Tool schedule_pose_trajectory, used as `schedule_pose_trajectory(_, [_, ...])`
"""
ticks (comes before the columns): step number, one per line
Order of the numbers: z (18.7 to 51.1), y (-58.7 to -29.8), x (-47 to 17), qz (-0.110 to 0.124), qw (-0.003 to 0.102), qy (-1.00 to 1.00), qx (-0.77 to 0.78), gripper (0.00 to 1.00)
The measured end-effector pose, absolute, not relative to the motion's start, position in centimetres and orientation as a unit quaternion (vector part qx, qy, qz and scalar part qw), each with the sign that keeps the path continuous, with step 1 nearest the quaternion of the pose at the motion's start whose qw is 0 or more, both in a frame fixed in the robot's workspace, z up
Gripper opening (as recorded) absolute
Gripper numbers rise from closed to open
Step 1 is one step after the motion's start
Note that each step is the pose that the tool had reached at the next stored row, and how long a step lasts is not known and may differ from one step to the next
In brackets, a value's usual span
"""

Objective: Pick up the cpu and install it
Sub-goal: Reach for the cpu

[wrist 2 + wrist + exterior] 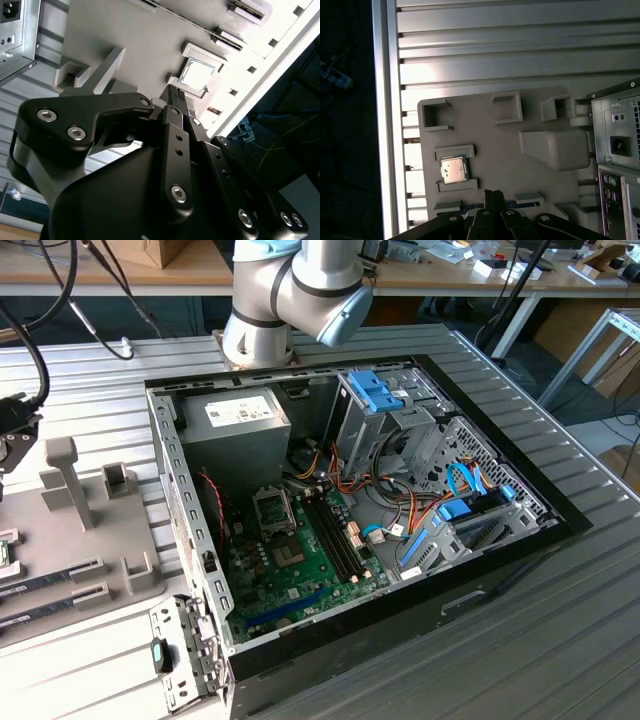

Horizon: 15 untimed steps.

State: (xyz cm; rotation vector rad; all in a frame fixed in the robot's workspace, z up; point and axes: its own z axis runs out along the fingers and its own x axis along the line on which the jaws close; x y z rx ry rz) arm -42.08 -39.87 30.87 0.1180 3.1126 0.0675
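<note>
Black metal gripper closed and empty, tips near but not touching the small square silvery-topped cpu. The cpu lies flat in a recess of the matte grey plastic fixture plate. Beyond is the ribbed aluminium table. Open steel computer case sits centre-right in the exterior view.

- A ribbed aluminium tabletop spreads across the foreground
- A long wooden workbench stands behind it, with a cardboard box on top
- A white table leg slants at the exterior view's right, near a metal frame
- Bright glare lies on the ribs in the first wrist view
</note>
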Motion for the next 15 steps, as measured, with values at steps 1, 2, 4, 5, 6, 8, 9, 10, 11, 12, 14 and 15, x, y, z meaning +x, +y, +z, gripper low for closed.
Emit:
schedule_pose_trajectory(1, [30.84,-39.87,-42.1,0.022,0.013,0.999,0.038,0.11])
schedule_pose_trajectory(2, [30.8,-39.86,-42.11,0.022,0.013,0.999,0.038,0.11])
schedule_pose_trajectory(4, [30.72,-39.75,-42.13,0.022,0.013,0.999,0.038,0.11])
schedule_pose_trajectory(5, [30.67,-39.68,-42.15,0.022,0.013,0.999,0.038,0.11])
schedule_pose_trajectory(6, [30.64,-39.63,-42.17,0.022,0.013,0.999,0.038,0.11])
schedule_pose_trajectory(8, [30.59,-39.5,-42.23,0.021,0.013,0.999,0.038,0.11])
schedule_pose_trajectory(9, [30.57,-39.44,-42.26,0.021,0.013,0.999,0.038,0.11])
schedule_pose_trajectory(10, [30.54,-39.34,-42.31,0.022,0.013,0.999,0.038,0.11])
schedule_pose_trajectory(11, [30.53,-39.31,-42.34,0.021,0.013,0.999,0.038,0.11])
schedule_pose_trajectory(12, [30.51,-39.28,-42.37,0.021,0.013,0.999,0.038,0.11])
schedule_pose_trajectory(14, [30.46,-39.25,-42.43,0.021,0.013,0.999,0.038,0.11])
schedule_pose_trajectory(15, [30.42,-39.23,-42.47,0.022,0.013,0.999,0.038,0.11])
